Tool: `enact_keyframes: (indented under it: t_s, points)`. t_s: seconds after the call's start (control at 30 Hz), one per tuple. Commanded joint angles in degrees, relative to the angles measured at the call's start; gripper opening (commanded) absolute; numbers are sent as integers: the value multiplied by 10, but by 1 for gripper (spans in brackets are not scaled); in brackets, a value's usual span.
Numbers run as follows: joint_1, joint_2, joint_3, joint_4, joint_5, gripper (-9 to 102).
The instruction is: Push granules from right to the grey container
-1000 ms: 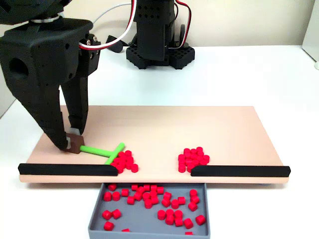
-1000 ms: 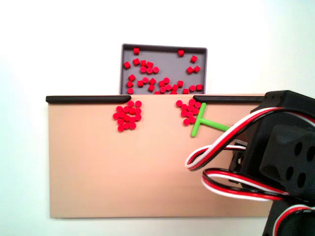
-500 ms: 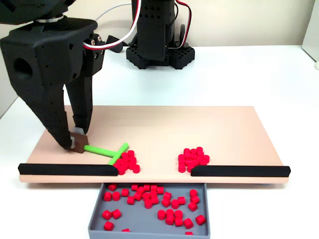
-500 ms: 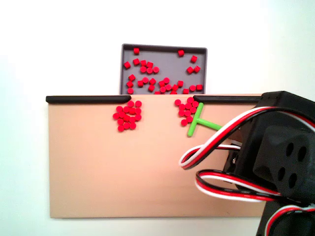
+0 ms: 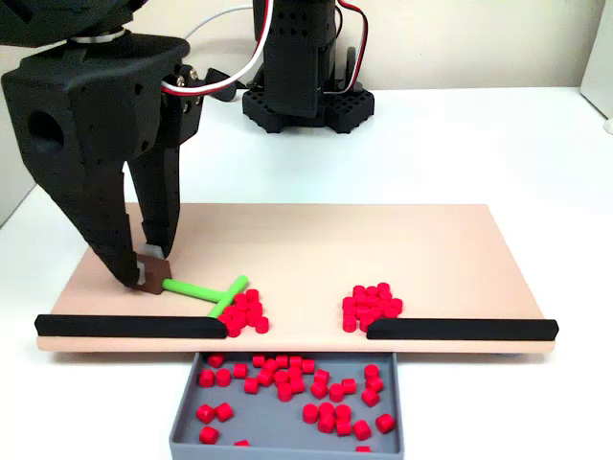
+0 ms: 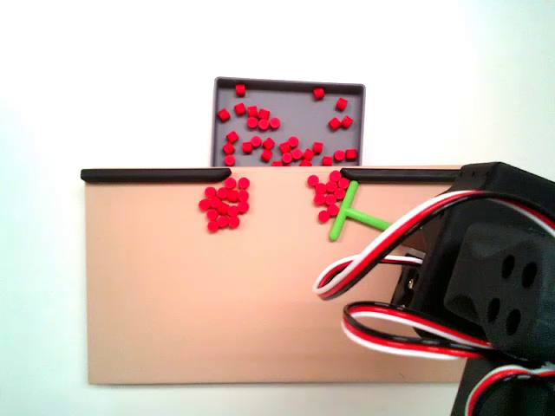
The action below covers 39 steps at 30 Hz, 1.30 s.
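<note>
The green T-shaped stick (image 5: 204,291) is clamped at its tail end by the gripper (image 5: 147,273), its crossbar resting against a pile of granules (image 5: 243,311) beside the left black strip (image 5: 129,326) in this fixed view. The grey container (image 5: 187,426), already scattered with pellets, sits below the gap between the strips. The crossbar should be kept flat on the tan board (image 5: 316,240) and swept toward that gap, so no pellets are trapped behind the strip's end.
</note>
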Motion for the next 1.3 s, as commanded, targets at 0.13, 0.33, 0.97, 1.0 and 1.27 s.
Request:
enact_keyframes:
  t_s: [0.13,0.33,0.97,1.0,1.27]
  points:
    - [-8,35,12,5,6,0]
    - [-10,36,14,5,12,0]
    - [-14,37,14,5,37,0]
    - [-15,37,14,5,38,0]
    - [-15,38,14,5,47,0]
